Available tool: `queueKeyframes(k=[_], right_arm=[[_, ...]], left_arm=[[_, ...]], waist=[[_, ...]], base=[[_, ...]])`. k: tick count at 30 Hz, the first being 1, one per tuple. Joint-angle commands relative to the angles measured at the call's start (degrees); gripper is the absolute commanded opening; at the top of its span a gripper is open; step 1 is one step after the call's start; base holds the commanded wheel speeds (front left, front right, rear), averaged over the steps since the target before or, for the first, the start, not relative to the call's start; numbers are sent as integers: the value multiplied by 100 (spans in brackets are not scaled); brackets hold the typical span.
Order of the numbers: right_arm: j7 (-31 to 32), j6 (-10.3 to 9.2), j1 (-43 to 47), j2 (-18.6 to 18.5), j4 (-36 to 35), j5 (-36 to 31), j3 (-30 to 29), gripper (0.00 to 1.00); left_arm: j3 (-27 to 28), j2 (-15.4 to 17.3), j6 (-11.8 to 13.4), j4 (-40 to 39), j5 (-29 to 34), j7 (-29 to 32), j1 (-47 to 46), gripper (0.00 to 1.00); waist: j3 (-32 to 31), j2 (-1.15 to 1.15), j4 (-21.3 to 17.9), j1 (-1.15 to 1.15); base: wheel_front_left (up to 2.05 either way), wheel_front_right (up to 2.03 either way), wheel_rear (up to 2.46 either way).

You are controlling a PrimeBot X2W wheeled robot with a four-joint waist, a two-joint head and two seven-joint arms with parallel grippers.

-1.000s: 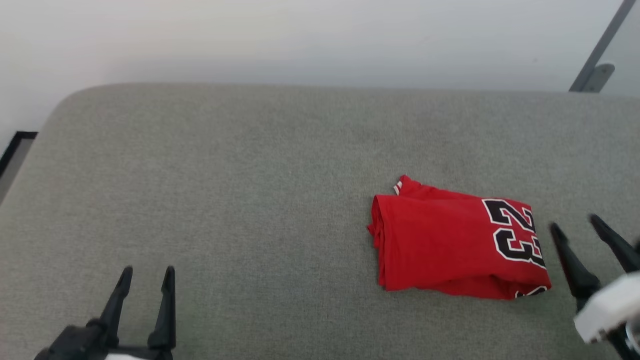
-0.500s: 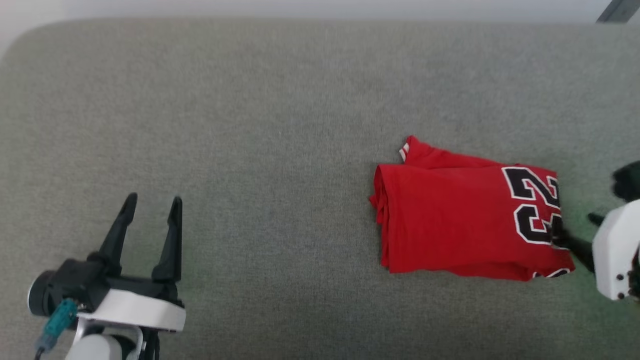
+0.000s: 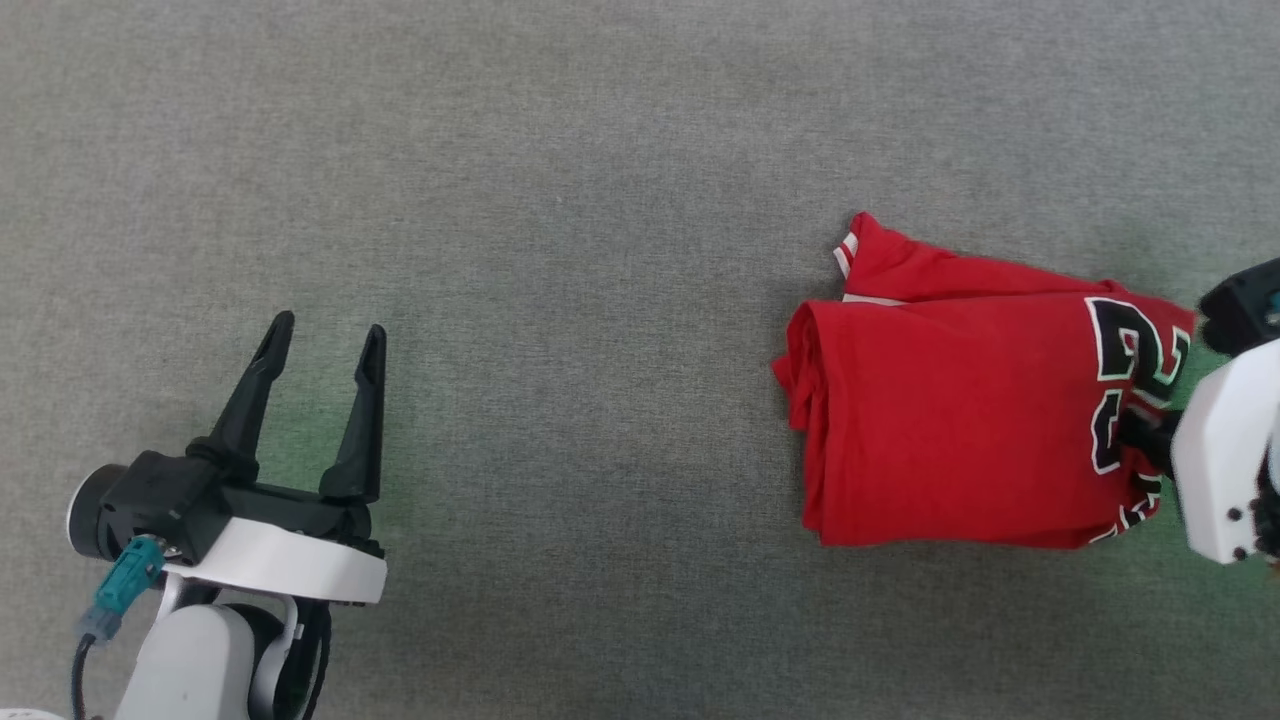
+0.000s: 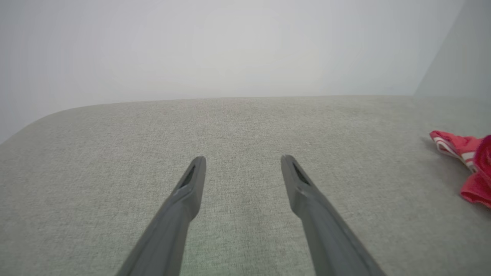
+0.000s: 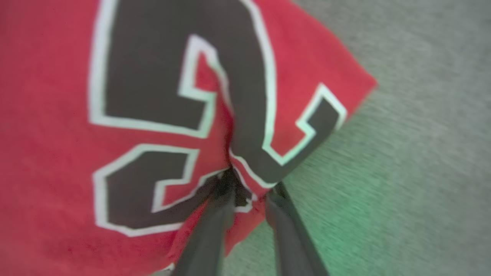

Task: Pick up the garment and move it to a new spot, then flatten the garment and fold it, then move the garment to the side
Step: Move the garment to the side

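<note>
The red folded garment (image 3: 950, 420) lies on the grey fabric surface (image 3: 560, 250) at the right, black white-outlined numerals at its right end and a bit of striped trim at its top left corner. My right gripper (image 3: 1140, 432) meets that numeral end, mostly hidden under its white wrist. In the right wrist view the two fingers (image 5: 215, 230) stand close together, with my right gripper (image 5: 253, 184) closing on a puckered fold of the garment (image 5: 46, 76) beside the numerals. My left gripper (image 3: 328, 326) stays open over bare surface at the lower left, far from the cloth. The left wrist view shows my left gripper (image 4: 243, 159) open and the garment (image 4: 475, 184) at the right edge.
The grey surface (image 4: 115, 153) spreads wide on every side of the garment. In the left wrist view its rounded far edge meets a pale wall (image 4: 230, 46).
The head camera has tilted down and closer, losing the wall. My right gripper went from open beside the garment to closing on its numeral end. The left gripper stayed open.
</note>
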Motion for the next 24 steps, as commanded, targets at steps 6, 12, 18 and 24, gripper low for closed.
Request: queueKeyframes(k=[6,12,18,24], right_arm=[[-517,0,63,286,167,87,165,0],[-1410,-11,-7,144,268,63,-488,0],[-2090,-11,-61,53,707,-11,-1343,0],[-2677,1,-580,-195,1619,-63,-1862,0]], left_arm=[[25,157,13,-12,-81,-25,51,100],[-75,415,13,-137,-101,-26,-67,100],[-344,755,13,-344,-85,-25,-384,100],[-776,1375,13,-612,-62,-23,-1120,100]], waist=[[-45,-1,-346,0],[0,-1,-958,0],[209,-1,-1524,0],[709,-1,-2058,0]], base=[[0,0,0],[0,0,0],[0,0,0],[0,0,0]])
